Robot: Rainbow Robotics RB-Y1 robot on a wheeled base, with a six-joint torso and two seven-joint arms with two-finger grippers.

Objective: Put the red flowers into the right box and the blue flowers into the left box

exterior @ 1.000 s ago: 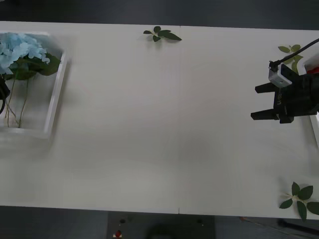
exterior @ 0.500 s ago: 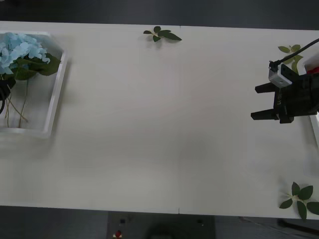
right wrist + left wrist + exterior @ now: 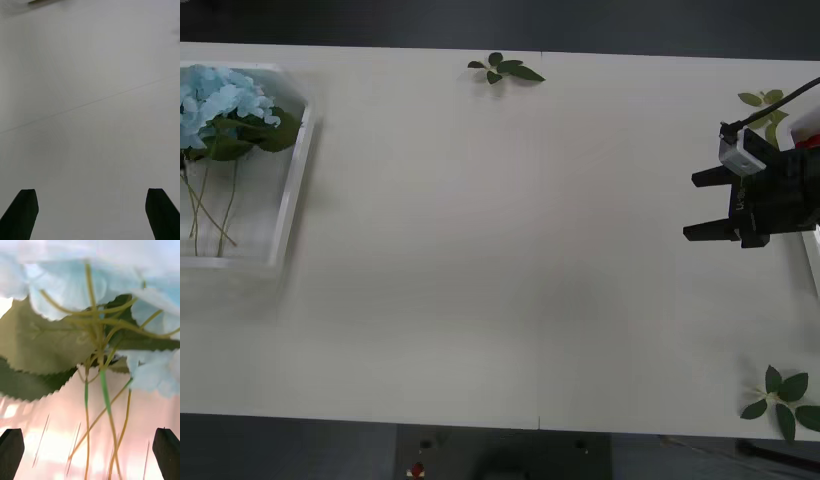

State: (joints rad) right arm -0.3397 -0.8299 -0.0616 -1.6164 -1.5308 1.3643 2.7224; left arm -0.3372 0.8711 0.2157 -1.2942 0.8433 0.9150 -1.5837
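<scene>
Now the blue flowers (image 3: 222, 100) lie in the left box (image 3: 292, 190) at the far left of the tabletop (image 3: 510, 250), their pale heads toward the far end and their thin stems running back toward the near rim. A second ago a dark shape sat over the stems at the picture's left edge; it has since gone, and the stems show bare. In the left wrist view the left hand (image 3: 88, 455) hangs close above these flowers (image 3: 75, 288), its two black fingertips (image 3: 10, 450) spread wide at the corners with nothing between them, the stems and a big green leaf (image 3: 41, 348) just beyond. The right box (image 3: 812, 250) shows as a sliver at the right edge, with a bit of red beside the arm. The right hand (image 3: 702, 205) has not moved: it hovers over bare tabletop just left of that box, fingers wide apart and empty. Loose leaf sprigs (image 3: 505, 69) lie at the far edge, by the right box and at the near right corner. No writing can be read.
</scene>
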